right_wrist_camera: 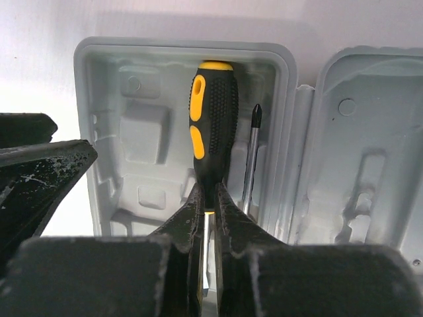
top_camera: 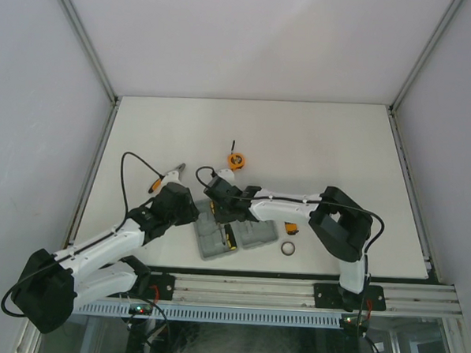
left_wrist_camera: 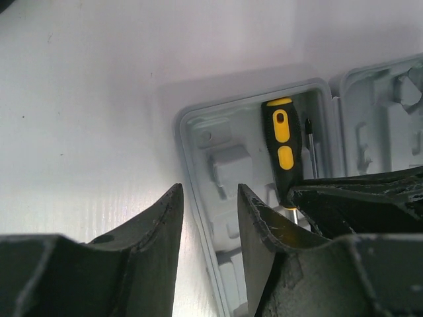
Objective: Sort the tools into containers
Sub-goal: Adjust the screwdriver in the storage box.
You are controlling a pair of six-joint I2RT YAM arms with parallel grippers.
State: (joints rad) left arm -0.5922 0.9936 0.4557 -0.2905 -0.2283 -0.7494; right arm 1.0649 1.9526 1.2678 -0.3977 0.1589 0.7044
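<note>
My right gripper (right_wrist_camera: 208, 198) is pinched tight on the neck of the screwdriver (right_wrist_camera: 211, 119). It lies centre frame in the open grey case (right_wrist_camera: 125, 49), on the right side of the left half. Second screwdriver (right_wrist_camera: 254, 152) sits just right of it. My left gripper (left_wrist_camera: 209, 193) has its jaws apart, straddling the case's left rim; contact unclear.

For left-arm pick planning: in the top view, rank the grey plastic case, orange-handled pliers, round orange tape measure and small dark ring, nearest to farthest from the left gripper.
1. Grey plastic case, directly at the left gripper.
2. Orange-handled pliers, just beyond it, leftward.
3. Round orange tape measure, farther back, centre.
4. Small dark ring, right side, near edge.
</note>
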